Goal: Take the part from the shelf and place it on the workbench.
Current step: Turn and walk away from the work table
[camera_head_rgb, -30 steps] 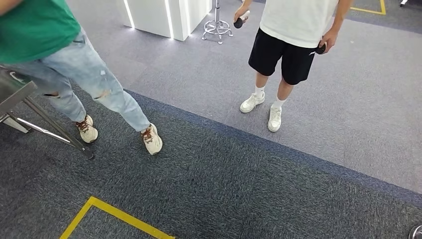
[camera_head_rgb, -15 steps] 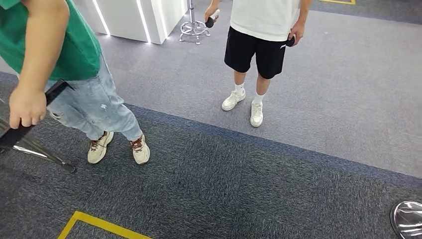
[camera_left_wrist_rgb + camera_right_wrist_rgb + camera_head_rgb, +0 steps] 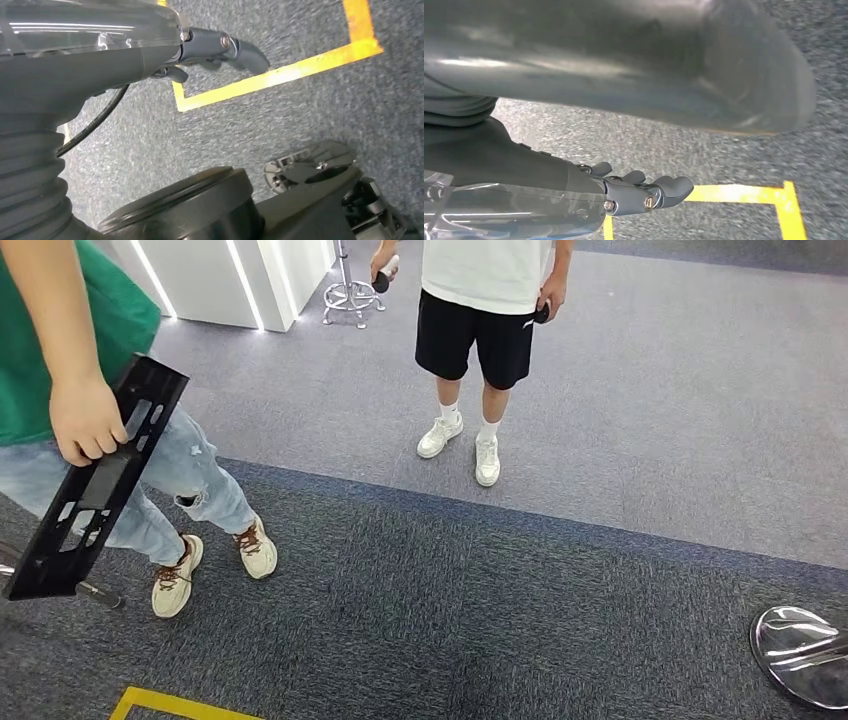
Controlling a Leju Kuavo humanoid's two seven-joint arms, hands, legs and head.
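My view has swung a little since a moment ago, so the whole floor has slid slightly across the picture; that is my head turning, not the room. What has truly changed is the person in the green shirt (image 3: 60, 330) at my left, whose hand (image 3: 88, 420) is now in plain sight, gripping the long black slotted part (image 3: 95, 485) and holding it tilted, its lower end near a thin metal leg (image 3: 95, 592) by their shoes. The person in the white shirt (image 3: 485, 300) stands further back on the lighter carpet, a small dark object in each hand, with a white lit cabinet (image 3: 230, 280) and a stool base (image 3: 350, 295) behind. A shiny round metal base (image 3: 805, 652) has come further into view at my lower right. My left hand (image 3: 220, 47) hangs over grey carpet and a yellow floor line (image 3: 280, 75), fingers loosely extended and holding nothing; my right hand (image 3: 644, 192) looks the same, though its view is partly blocked and blurred.
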